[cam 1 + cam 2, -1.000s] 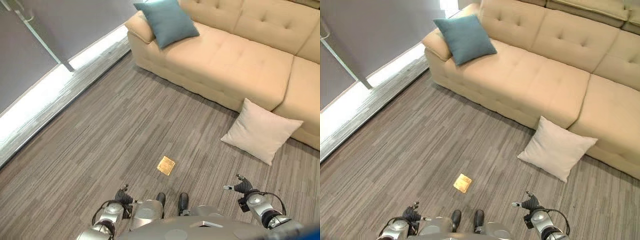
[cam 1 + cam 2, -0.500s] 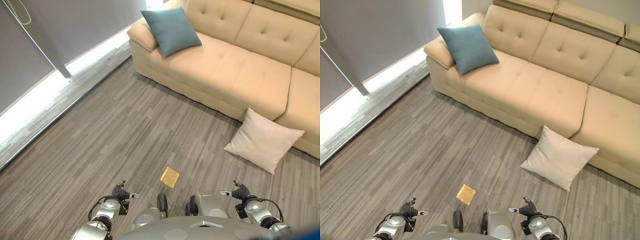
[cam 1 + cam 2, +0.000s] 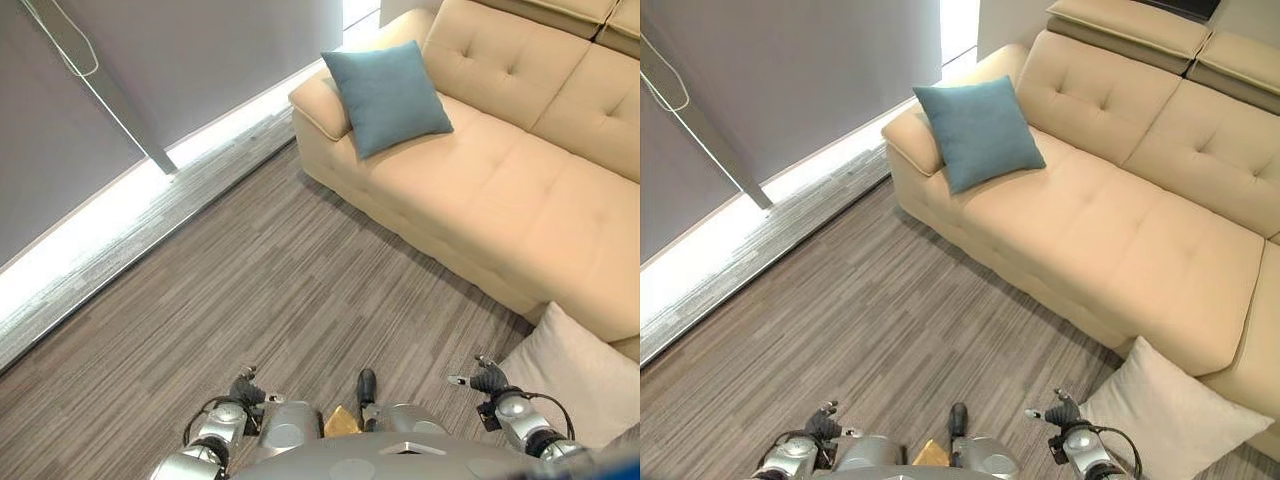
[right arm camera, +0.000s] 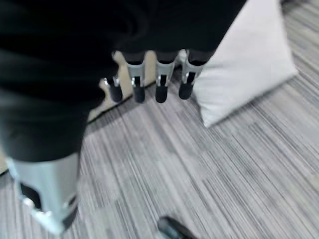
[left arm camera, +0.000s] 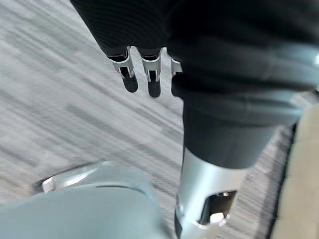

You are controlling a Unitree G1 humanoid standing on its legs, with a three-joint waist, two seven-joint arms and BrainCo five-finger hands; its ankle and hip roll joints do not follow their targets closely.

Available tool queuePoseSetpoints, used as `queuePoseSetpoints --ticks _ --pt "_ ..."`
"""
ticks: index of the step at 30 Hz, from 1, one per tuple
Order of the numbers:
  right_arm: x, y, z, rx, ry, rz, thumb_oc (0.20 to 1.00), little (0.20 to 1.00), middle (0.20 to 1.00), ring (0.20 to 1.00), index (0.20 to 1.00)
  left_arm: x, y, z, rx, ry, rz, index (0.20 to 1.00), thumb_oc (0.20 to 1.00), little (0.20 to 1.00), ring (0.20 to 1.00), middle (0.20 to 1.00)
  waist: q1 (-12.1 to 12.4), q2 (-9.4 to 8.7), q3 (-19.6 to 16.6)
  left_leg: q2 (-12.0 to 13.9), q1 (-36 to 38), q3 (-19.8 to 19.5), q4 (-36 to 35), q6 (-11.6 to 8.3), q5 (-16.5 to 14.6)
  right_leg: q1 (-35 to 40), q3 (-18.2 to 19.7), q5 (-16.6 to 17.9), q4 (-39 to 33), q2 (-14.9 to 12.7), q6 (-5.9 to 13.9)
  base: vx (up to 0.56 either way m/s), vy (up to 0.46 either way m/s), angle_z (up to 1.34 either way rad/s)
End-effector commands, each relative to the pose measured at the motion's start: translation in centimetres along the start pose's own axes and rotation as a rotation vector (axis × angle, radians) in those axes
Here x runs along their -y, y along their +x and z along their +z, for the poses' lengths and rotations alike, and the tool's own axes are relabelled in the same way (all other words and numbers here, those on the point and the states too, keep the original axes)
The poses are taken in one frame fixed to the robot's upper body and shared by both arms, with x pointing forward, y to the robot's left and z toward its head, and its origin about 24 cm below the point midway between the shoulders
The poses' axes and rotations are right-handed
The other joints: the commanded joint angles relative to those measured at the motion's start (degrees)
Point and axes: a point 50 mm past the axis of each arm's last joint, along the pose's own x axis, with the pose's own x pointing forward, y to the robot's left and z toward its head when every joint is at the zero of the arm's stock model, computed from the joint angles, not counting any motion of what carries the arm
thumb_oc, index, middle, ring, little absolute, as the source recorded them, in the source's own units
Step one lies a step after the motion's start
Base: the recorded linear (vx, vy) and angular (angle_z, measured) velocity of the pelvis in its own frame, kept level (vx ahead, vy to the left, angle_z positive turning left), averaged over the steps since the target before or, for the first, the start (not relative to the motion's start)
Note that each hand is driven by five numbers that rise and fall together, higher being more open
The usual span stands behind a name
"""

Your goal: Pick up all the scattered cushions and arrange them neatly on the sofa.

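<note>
One white cushion (image 3: 1175,420) leans against the sofa (image 3: 1160,240) (blue cushion (image 3: 978,132) seated); right hand (image 4: 149,87) and left hand (image 5: 142,74) hang relaxed, empty.

- Grey wood-grain plank floor (image 3: 250,290), the boards running on a slant across the room.
- A small golden-yellow square thing (image 3: 340,422) lying flat on that floor, low in the head views and partly hidden; what it is I cannot tell.
- A dark grey wall (image 3: 790,80) along the left side.
- A bright pale strip (image 3: 110,210) at the foot of that wall.
- A slanted grey post (image 3: 120,100) against the wall, reaching down to the strip.
</note>
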Motion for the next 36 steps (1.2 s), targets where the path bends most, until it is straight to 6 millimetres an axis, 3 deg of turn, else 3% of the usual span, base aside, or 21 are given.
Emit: queuePoseSetpoints --ticks 1,2,3,8,10,12,14,18,22,24,25,27,28,29,30,32,33,36 --pt "1.5 -0.2 -1.6 -0.046 -0.017 -0.049 1.000 1.000 1.000 1.000 1.000 0.3 0.0 0.2 0.008 0.044 -0.010 1.000 1.000 1.000 1.000 1.000 -0.2 1.10 -0.1 -1.1 4.2 0.9 -11.7 2.98 4.2 1.0 -0.3 -6.3 3.5 -2.3 7.24 0.22 0.039 -0.19" --pt "1.5 -0.2 -1.6 -0.048 -0.019 -0.049 1.000 1.000 1.000 1.000 1.000 0.3 0.0 0.2 0.006 0.044 -0.010 1.000 1.000 1.000 1.000 1.000 0.1 1.37 0.0 -0.7 3.9 0.9 -13.7 2.75 5.6 1.5 -0.1 -6.8 3.5 -1.9 7.19 0.28 0.080 -0.13" --pt "1.4 -0.2 -1.6 -0.051 -0.027 -0.048 1.000 1.000 1.000 1.000 1.000 0.1 0.0 0.0 -0.001 0.044 -0.004 1.000 1.000 1.000 1.000 1.000 0.8 1.98 0.2 0.0 2.0 0.4 -16.3 2.11 8.9 3.1 0.7 -8.3 3.9 -1.0 6.92 0.27 0.095 -0.09" --pt "0.4 -0.4 -1.9 -0.059 -0.042 -0.013 1.000 1.000 1.000 1.000 1.000 -0.1 -0.4 -1.9 -0.066 0.036 -0.005 1.000 1.000 1.000 1.000 1.000 1.6 2.07 -1.9 -1.4 4.9 0.1 -18.0 3.28 7.5 4.9 2.2 -9.9 6.0 -2.2 8.04 0.29 0.185 -0.48" --pt "0.1 -0.3 -1.4 -0.042 -0.046 -0.002 1.000 1.000 1.000 1.000 1.000 -0.3 -0.4 -2.0 -0.069 0.042 -0.001 1.000 1.000 1.000 1.000 1.000 2.1 1.91 -2.5 -2.4 6.3 0.7 -17.6 4.81 5.5 3.5 2.8 -10.3 11.3 -3.5 9.38 0.23 0.251 -0.23" --pt "0.1 0.0 -0.2 -0.001 -0.040 -0.004 1.000 1.000 1.000 1.000 1.000 -0.8 -0.2 -1.5 -0.053 0.044 0.011 1.000 1.000 1.000 1.000 1.000 1.5 2.66 -1.4 -3.0 8.5 0.9 -17.4 6.91 3.8 -2.0 3.4 -6.7 23.6 -4.6 11.09 0.13 0.235 -0.41" --pt "0.1 0.1 0.7 0.033 -0.034 -0.005 1.000 1.000 1.000 1.000 1.000 -1.2 -0.2 -1.1 -0.039 0.041 0.021 1.000 1.000 1.000 1.000 1.000 0.5 3.83 0.0 -2.9 10.3 0.5 -17.5 8.00 2.7 -7.9 3.1 -4.8 32.7 -4.6 10.99 0.13 0.181 0.02" --pt "0.3 0.1 0.8 0.037 -0.052 -0.010 1.000 1.000 1.000 1.000 1.000 -1.1 -0.1 -0.9 -0.035 0.039 0.019 1.000 1.000 1.000 1.000 1.000 -0.3 4.11 -0.1 -4.0 14.4 -0.9 -19.4 8.19 0.7 -11.2 -0.2 -6.5 25.1 -4.7 9.75 0.25 0.049 0.02" --pt "0.9 0.2 0.9 0.032 -0.074 -0.025 1.000 1.000 1.000 1.000 1.000 -0.7 -0.1 -1.1 -0.046 0.040 0.010 1.000 1.000 1.000 1.000 1.000 -2.1 3.57 0.6 -5.7 18.8 -2.8 -20.8 7.41 -1.5 -13.9 -2.0 -1.4 9.6 -4.4 11.59 0.34 -0.037 0.05" --pt "0.9 0.1 0.0 0.011 -0.067 -0.022 1.000 1.000 1.000 1.000 1.000 -0.5 -0.2 -1.4 -0.051 0.054 0.002 1.000 1.000 1.000 1.000 1.000 -2.7 3.31 -0.4 -5.8 21.1 -4.2 -21.9 6.86 -2.7 -12.2 0.3 -1.0 8.7 -3.2 10.63 0.42 -0.122 0.51" --pt "1.0 -0.1 -0.8 -0.012 -0.055 -0.025 1.000 1.000 1.000 1.000 1.000 -0.2 -0.3 -1.6 -0.059 0.057 -0.007 1.000 1.000 1.000 1.000 1.000 -3.0 3.55 -1.0 -5.0 21.8 -4.0 -21.1 5.67 -3.3 -10.9 -1.3 -1.1 8.5 -3.4 9.98 0.43 -0.166 0.80" --pt "1.1 -0.2 -1.3 -0.027 -0.039 -0.028 1.000 1.000 1.000 1.000 1.000 0.1 -0.3 -1.7 -0.060 0.074 -0.019 1.000 1.000 1.000 1.000 1.000 -3.4 3.72 -1.5 -4.1 21.0 -3.6 -16.7 3.52 -0.9 -8.9 -1.1 -1.6 7.9 -2.6 9.14 0.28 -0.143 0.50" --pt "1.2 -0.2 -1.3 -0.027 -0.031 -0.031 1.000 1.000 1.000 1.000 1.000 0.2 -0.3 -1.6 -0.053 0.083 -0.026 1.000 1.000 1.000 1.000 1.000 -3.6 3.51 -1.4 -3.5 18.9 -2.9 -11.4 2.00 1.3 -7.4 -1.1 -1.8 6.9 -2.4 8.63 0.20 -0.157 0.24" --pt "1.5 -0.2 -1.2 -0.026 -0.019 -0.041 1.000 1.000 1.000 1.000 1.000 0.4 -0.1 -0.6 -0.024 0.081 -0.031 1.000 1.000 1.000 1.000 1.000 -3.2 2.39 -0.4 -3.0 13.4 -1.9 -1.0 0.57 5.1 -4.9 -0.2 -2.2 5.4 -2.6 7.24 0.22 -0.186 0.04" --pt "1.7 -0.2 -1.5 -0.043 -0.001 -0.049 1.000 1.000 1.000 1.000 1.000 0.5 0.1 0.3 0.002 0.074 -0.034 1.000 1.000 1.000 1.000 1.000 -2.6 1.41 0.1 -2.3 8.9 -1.1 3.8 1.16 4.9 -3.0 0.4 -2.9 4.0 -2.6 6.37 0.27 -0.153 -0.23" --pt "1.6 -0.3 -1.9 -0.063 0.005 -0.051 1.000 1.000 1.000 1.000 1.000 0.8 0.1 0.7 0.014 0.069 -0.041 1.000 1.000 1.000 1.000 1.000 -1.7 0.37 0.1 -2.0 5.9 0.1 -1.2 3.17 1.1 -1.0 0.9 -3.5 2.5 -3.2 6.95 0.31 -0.034 -0.28" --pt "1.6 -0.2 -1.9 -0.062 0.003 -0.054 1.000 1.000 1.000 1.000 1.000 0.8 0.1 0.6 0.010 0.063 -0.038 1.000 1.000 1.000 1.000 1.000 -1.1 0.33 0.3 -2.2 4.7 -0.8 -6.4 3.42 1.4 0.1 1.4 -4.0 2.0 -2.9 7.38 0.28 0.046 -0.24" --pt "1.7 -0.2 -1.6 -0.057 -0.009 -0.058 1.000 1.000 1.000 1.000 1.000 0.8 0.1 0.1 -0.009 0.036 -0.031 1.000 1.000 1.000 1.000 1.000 0.4 1.38 0.4 -2.0 2.6 -4.6 -14.3 2.17 6.9 2.1 3.1 -5.6 1.5 -1.1 7.27 0.22 0.080 -0.25"
